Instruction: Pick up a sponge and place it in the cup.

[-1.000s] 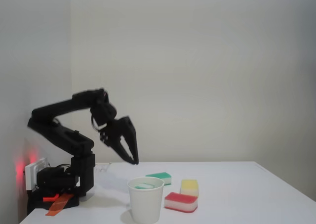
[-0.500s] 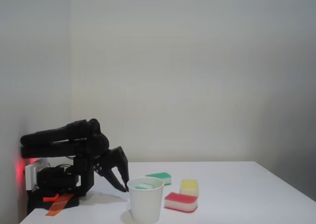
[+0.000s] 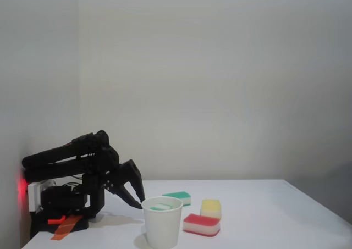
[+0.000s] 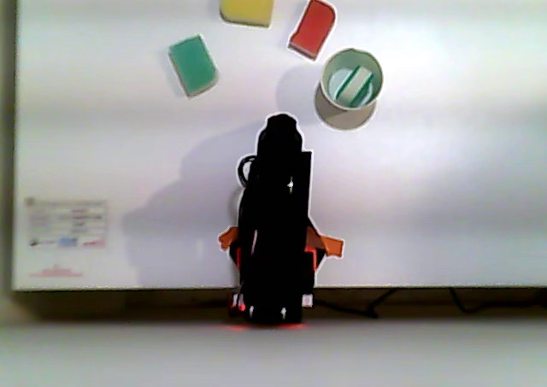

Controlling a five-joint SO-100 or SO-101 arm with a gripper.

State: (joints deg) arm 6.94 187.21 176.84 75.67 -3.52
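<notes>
A white paper cup (image 3: pixel 163 230) (image 4: pixel 328 63) stands near the table's front in the fixed view. One green sponge (image 3: pixel 161 206) (image 4: pixel 352 83) rests inside it, standing on edge. A second green sponge (image 3: pixel 177 197) (image 4: pixel 193 64) lies flat on the table behind the cup. My black arm is folded low over its base. The gripper (image 3: pixel 141 204) (image 4: pixel 280 124) points down just left of the cup's rim in the fixed view, its fingers drawn together at the tips with nothing between them.
A red-and-white sponge (image 3: pixel 201 224) (image 4: pixel 312 26) and a yellow sponge (image 3: pixel 210 207) (image 4: pixel 247 4) lie right of the cup in the fixed view. The arm's base (image 3: pixel 63 202) sits at the table's left end, against the wall. The table's right half is bare.
The arm has folded down and back from a raised pose above the cup. The gripper dropped to table height beside the cup. The sponges and the cup stayed put.
</notes>
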